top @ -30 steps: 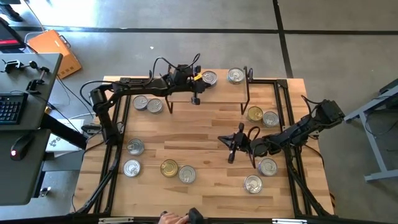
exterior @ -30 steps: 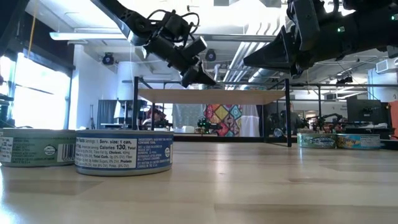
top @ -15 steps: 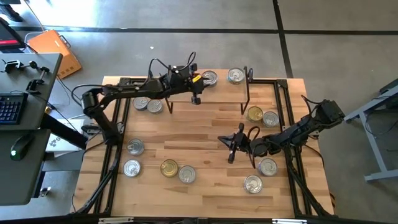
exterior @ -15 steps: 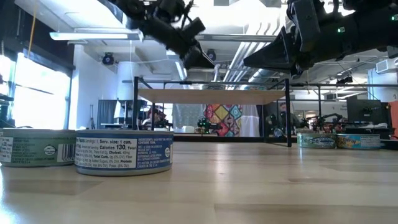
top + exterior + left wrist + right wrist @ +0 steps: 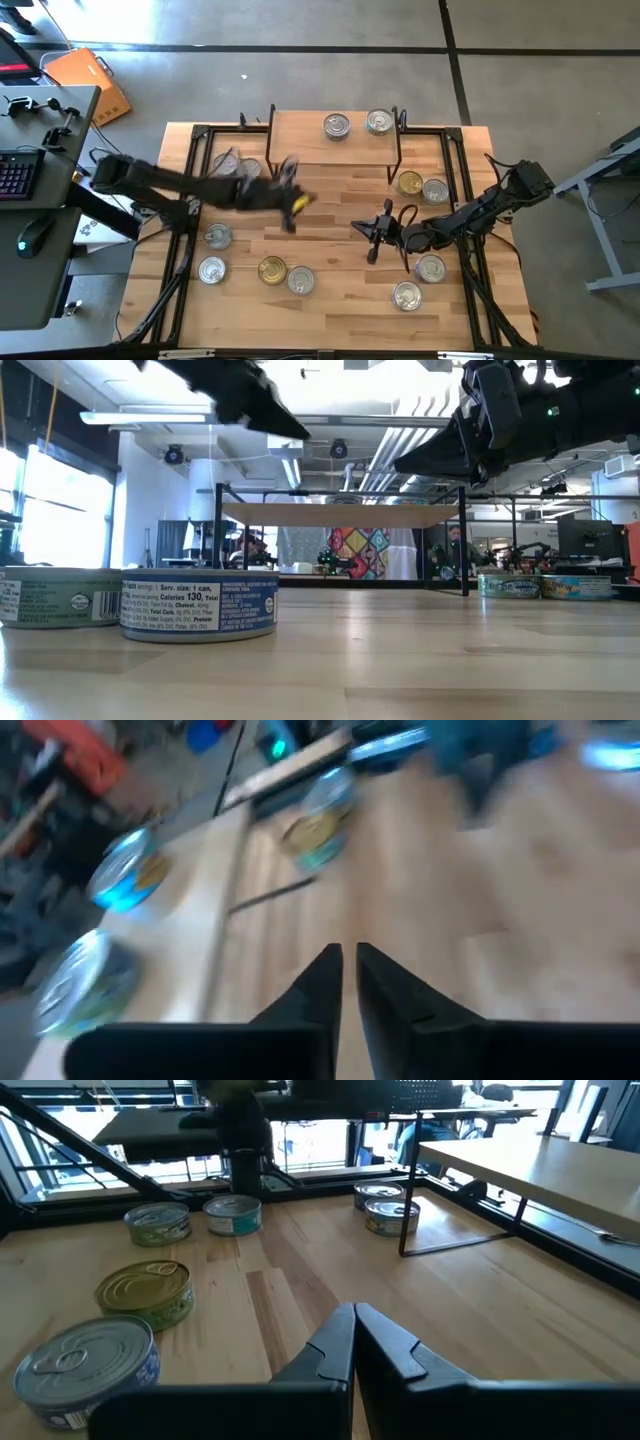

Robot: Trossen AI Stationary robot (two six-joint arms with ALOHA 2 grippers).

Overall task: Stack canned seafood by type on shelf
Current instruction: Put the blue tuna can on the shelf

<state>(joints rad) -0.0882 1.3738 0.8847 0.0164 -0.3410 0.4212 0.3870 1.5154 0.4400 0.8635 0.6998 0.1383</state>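
2 tins on wooden shelf

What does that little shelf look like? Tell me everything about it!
The shelf is a small raised platform with a flat, light wood top on thin black metal legs. It stands upright at the far edge of the big wooden table. Two round silver-topped tins sit on top, side by side and apart, toward the right end. More tins lie on the table near its legs. Neither gripper touches it.
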